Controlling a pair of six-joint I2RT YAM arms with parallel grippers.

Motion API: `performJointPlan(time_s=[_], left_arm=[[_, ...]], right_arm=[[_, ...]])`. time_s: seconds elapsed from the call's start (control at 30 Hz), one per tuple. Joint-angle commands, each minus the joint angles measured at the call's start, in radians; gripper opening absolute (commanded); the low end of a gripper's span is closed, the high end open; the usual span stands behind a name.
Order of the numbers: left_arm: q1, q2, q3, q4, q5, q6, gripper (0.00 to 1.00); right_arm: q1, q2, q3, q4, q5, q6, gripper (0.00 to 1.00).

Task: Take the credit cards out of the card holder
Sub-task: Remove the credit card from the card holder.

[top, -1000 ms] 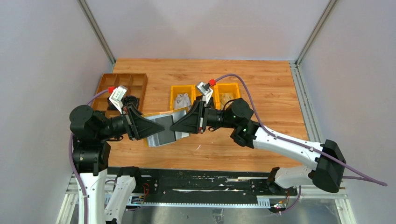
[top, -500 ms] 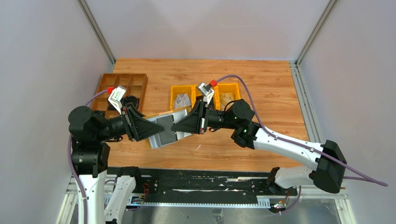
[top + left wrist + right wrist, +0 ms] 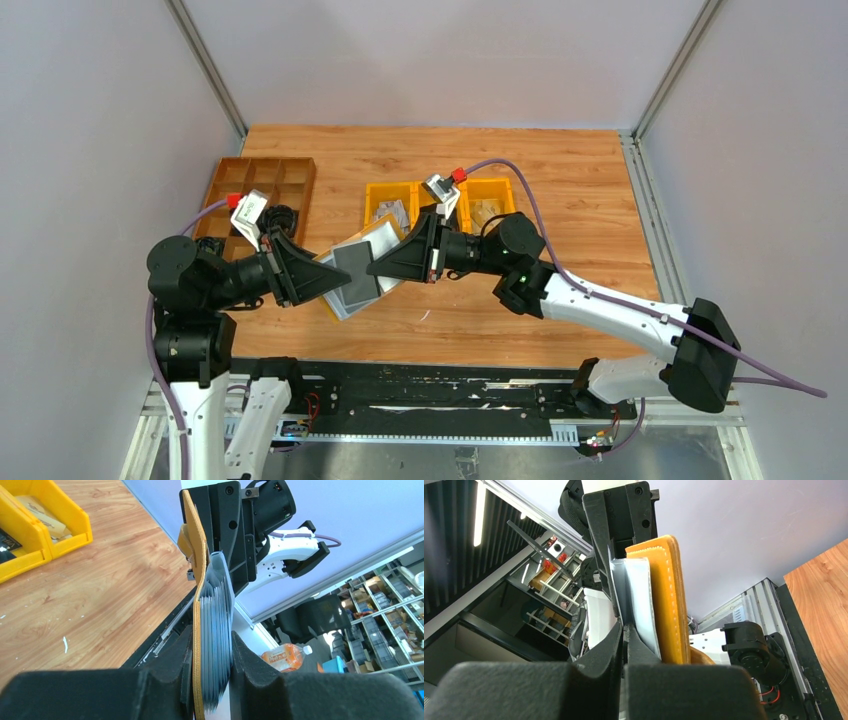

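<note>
The mustard-yellow card holder [image 3: 352, 272] hangs open in the air between both grippers, grey lining up, over the table's near middle. My left gripper [image 3: 322, 281] is shut on its left end. In the left wrist view the fingers [image 3: 172, 665] clamp the yellow cover [image 3: 198, 605] and a stack of grey-blue leaves or credit cards [image 3: 220, 610]. My right gripper [image 3: 380, 267] is shut on its right end. In the right wrist view its gripper [image 3: 624, 630] pinches a thin grey credit card edge [image 3: 618, 587] beside the yellow cover [image 3: 666, 600].
Two bright yellow bins [image 3: 390, 205] [image 3: 487, 200] with small items stand just behind the grippers; they also show in the left wrist view [image 3: 30, 525]. A brown compartment tray [image 3: 262, 185] sits at the back left. Grey walls close in the wooden table [image 3: 560, 180].
The card holder has turned: its right end rose toward the yellow bins and its left end dropped nearer. Both grippers kept their hold and stayed in place.
</note>
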Motion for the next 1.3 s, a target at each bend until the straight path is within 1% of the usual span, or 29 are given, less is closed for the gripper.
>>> performJointPlan(time_s=[0.0,0.07,0.1,0.13,0.2,0.23,0.3,0.4,0.47,0.5,0.63,0.73,0.9,1.0,1.1,1.2,1.23,1.27], left_arm=[[-0.005,0.021,0.038,0.002,0.043,-0.004,0.11],[-0.005,0.026,0.046,-0.012,0.035,0.007,0.07],[-0.005,0.027,0.045,-0.017,0.027,0.010,0.06],[-0.005,0.028,0.045,-0.021,0.022,0.014,0.06],[-0.005,0.030,0.045,-0.024,0.019,0.016,0.06],[-0.004,0.033,0.046,-0.024,0.017,0.015,0.06],[-0.004,0.039,0.056,-0.038,0.016,0.020,0.07],[-0.005,0.046,0.072,-0.076,0.016,0.053,0.10],[-0.005,0.043,0.076,-0.090,0.015,0.065,0.12],[-0.005,0.044,0.077,-0.092,0.015,0.067,0.13],[-0.005,0.047,0.079,-0.102,0.013,0.067,0.22],[-0.004,0.047,0.081,-0.110,0.012,0.079,0.24],[-0.005,0.058,0.086,-0.122,0.015,0.088,0.24],[-0.005,0.058,0.082,-0.125,0.010,0.098,0.23],[-0.005,0.062,0.087,-0.134,0.007,0.109,0.27],[-0.005,0.063,0.095,-0.159,-0.013,0.134,0.27],[-0.005,0.064,0.099,-0.170,-0.028,0.142,0.27],[-0.005,0.065,0.105,-0.188,-0.055,0.156,0.23]], right_arm=[[-0.001,0.013,-0.022,0.049,0.022,0.024,0.06],[-0.001,0.006,-0.030,0.065,0.016,0.026,0.17],[-0.001,0.003,-0.033,0.068,0.015,0.028,0.20],[-0.001,0.002,-0.033,0.068,0.015,0.027,0.23],[-0.001,0.003,-0.032,0.075,0.015,0.027,0.25],[-0.001,0.006,-0.029,0.075,0.015,0.030,0.25],[-0.001,0.015,-0.023,0.075,0.006,0.036,0.20],[-0.001,0.018,-0.021,0.069,0.005,0.045,0.07],[-0.001,0.009,-0.025,0.068,0.011,0.042,0.01],[-0.002,0.003,-0.030,0.065,0.014,0.037,0.00],[-0.015,-0.022,-0.043,0.057,0.019,0.032,0.00],[-0.020,-0.042,-0.057,0.046,0.031,0.026,0.00],[-0.025,-0.038,-0.066,0.067,0.019,0.042,0.00],[-0.030,-0.064,-0.081,0.061,0.020,0.037,0.00],[-0.036,-0.093,-0.091,0.044,0.029,0.025,0.00],[-0.037,-0.099,-0.082,0.034,0.020,0.024,0.00],[-0.037,-0.096,-0.079,0.037,0.013,0.026,0.00],[-0.037,-0.095,-0.078,0.043,0.009,0.030,0.00]])
